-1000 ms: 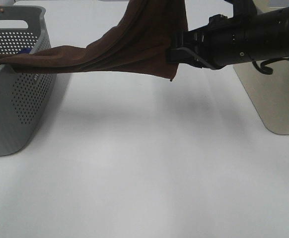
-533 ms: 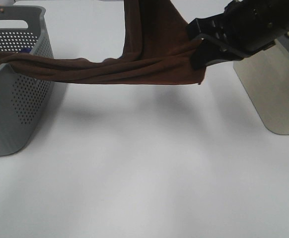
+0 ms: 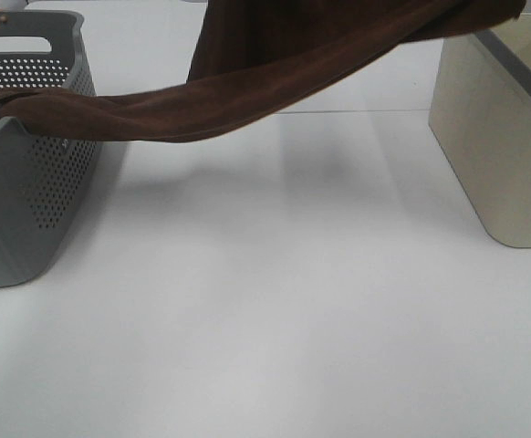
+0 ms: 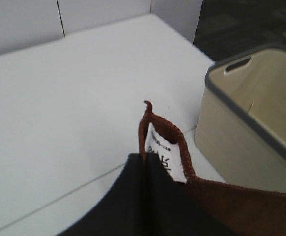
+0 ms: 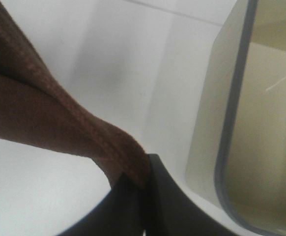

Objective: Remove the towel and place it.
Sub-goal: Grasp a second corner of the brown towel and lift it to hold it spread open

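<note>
White tabletop fills the foreground, smooth and matte, with a soft shadow across its middle. Farther back on the left stands a grey perforated laundry basket with a cut-out handle in its end wall. Its contents cannot be made out from this angle. On the right stands a beige bin with a grey rim, and the wrist views show its pale inner walls.

Between the two containers, a dark brown towel hangs in the air above the table. One end drapes over the basket's rim. The rest rises in a long twisted band toward the upper right, passing over the bin's top corner and out of the high view, while another fold hangs down from the top edge near the middle.

Both arms are outside the high view. The left gripper has its black fingers pressed together on a towel corner that bears a white printed tag. The right gripper is pinched on the towel's stitched hem, near the bin.

Farthest back, a thin seam crosses the table, with pale wall panels behind it and dark floor past one edge.
</note>
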Controlling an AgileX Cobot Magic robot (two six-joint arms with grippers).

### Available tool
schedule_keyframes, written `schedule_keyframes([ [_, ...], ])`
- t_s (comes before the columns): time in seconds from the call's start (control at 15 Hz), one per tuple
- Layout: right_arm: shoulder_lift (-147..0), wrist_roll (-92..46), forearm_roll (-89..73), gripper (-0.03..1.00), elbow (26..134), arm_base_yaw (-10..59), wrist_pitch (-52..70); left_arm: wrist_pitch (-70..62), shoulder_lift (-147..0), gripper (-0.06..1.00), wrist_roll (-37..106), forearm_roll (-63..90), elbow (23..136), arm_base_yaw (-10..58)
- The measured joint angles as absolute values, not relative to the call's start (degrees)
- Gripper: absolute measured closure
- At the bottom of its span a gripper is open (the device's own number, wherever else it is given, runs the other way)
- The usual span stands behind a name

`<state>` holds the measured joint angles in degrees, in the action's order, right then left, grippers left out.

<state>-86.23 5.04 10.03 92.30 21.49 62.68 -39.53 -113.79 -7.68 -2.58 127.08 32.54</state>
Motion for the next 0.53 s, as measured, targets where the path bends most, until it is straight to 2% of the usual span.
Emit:
schedule_keyframes([
  [0.27,-86.2,5.1,16.2,0.97,109.7,21.5,67.3,-38.7,-107.2,0.94,-7.7,-3.6,132.0,33.0],
  [0.53,-86.2,5.0,15.2,0.97,114.2,21.4,69.2,-40.2,-105.3,0.94,-7.6,-9.8,132.1,32.7],
])
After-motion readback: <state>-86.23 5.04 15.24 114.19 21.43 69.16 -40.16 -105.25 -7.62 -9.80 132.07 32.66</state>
